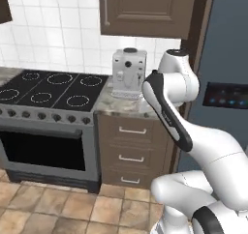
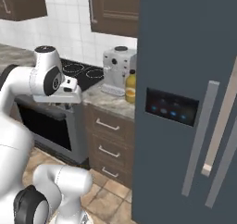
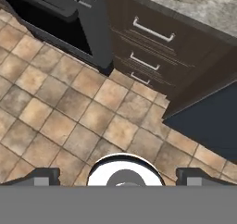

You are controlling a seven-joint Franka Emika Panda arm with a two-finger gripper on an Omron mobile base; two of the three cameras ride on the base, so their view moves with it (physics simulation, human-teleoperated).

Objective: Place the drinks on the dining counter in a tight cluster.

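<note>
Gripper [image 3: 118,177] hangs with its jaws spread wide and nothing between them, aimed down at the tiled floor [image 3: 69,121] in front of the brown drawers [image 3: 148,52]. Above those drawers lies the small marbled countertop [image 2: 109,102], where the silver coffee machine [image 2: 115,70] stands, and just beside it, towards the fridge [image 2: 185,102], the orange-yellow bottle [image 2: 131,89] stands upright. That drink therefore lies up and forward of the claw, so I judge the hand must lift and tip level first.
</note>
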